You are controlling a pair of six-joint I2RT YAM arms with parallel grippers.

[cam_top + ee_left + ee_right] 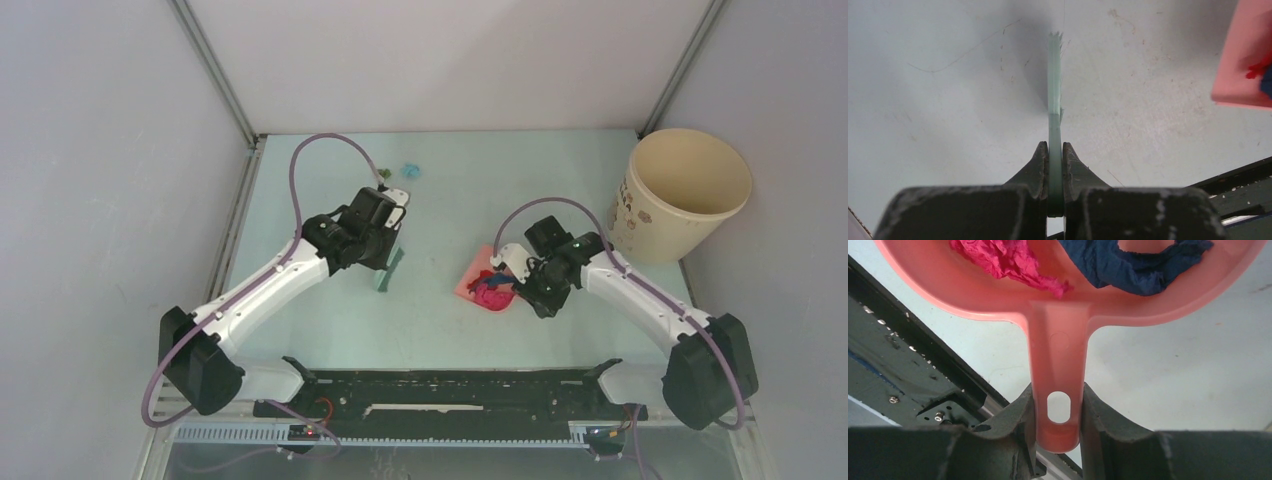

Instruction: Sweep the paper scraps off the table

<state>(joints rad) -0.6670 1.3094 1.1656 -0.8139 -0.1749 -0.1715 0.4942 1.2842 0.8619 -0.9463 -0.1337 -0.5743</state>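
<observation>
Black rail (pixel 450 385) fronts scuffed mint table (pixel 470 190); grey walls (pixel 100 150) enclose it.

Open pale mint-green table (pixel 440 200) between teal-green hand brush (pixel 388 270) and salmon-pink plastic dustpan (pixel 470 281); tall beige bucket (pixel 690 190) blocks the right.

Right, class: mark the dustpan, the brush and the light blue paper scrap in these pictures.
dustpan (pixel 1058 340): right wrist view, on its handle, above the hanging hole.
brush (pixel 1054 85): left wrist view, on its thin body, seen edge-on.
light blue paper scrap (pixel 410 169): top external view, on its middle.
</observation>
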